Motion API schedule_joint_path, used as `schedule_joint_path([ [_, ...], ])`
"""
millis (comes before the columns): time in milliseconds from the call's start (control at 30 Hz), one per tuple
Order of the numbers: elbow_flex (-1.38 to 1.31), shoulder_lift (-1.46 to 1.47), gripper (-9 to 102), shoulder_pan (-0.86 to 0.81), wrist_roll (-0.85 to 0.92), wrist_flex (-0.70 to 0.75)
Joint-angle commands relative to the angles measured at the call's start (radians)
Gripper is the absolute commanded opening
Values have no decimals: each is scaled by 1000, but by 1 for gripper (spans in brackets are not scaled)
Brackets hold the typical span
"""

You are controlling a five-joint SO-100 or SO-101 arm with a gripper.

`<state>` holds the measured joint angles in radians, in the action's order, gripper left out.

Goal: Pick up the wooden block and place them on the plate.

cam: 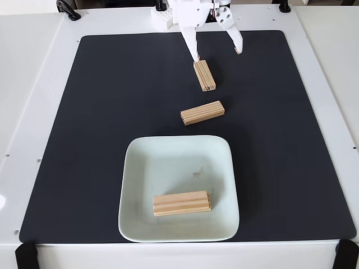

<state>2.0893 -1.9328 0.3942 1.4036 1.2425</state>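
Closing the jaws, now spread wide with one finger touching the far wooden block [205, 75] above the plate [133, 168], might nudge it aside.

A pale mint square plate [224, 185] sits at six o'clock, with a layered tan wooden block [182, 203] lying crosswise in its near half. Toward twelve, another block [202, 112] lies slanted on the mat; beyond it, a third [205, 75] lies nearly lengthwise.
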Motion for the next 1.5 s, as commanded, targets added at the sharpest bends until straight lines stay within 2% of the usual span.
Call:
schedule_joint_path([
  [0,2,-38,40,-6,-3,-5],
  [1000,40,-35,40,-29,5,-8],
  [1267,31,34,40,-91,40,-9],
  [1467,40,75,40,-112,46,-92],
])
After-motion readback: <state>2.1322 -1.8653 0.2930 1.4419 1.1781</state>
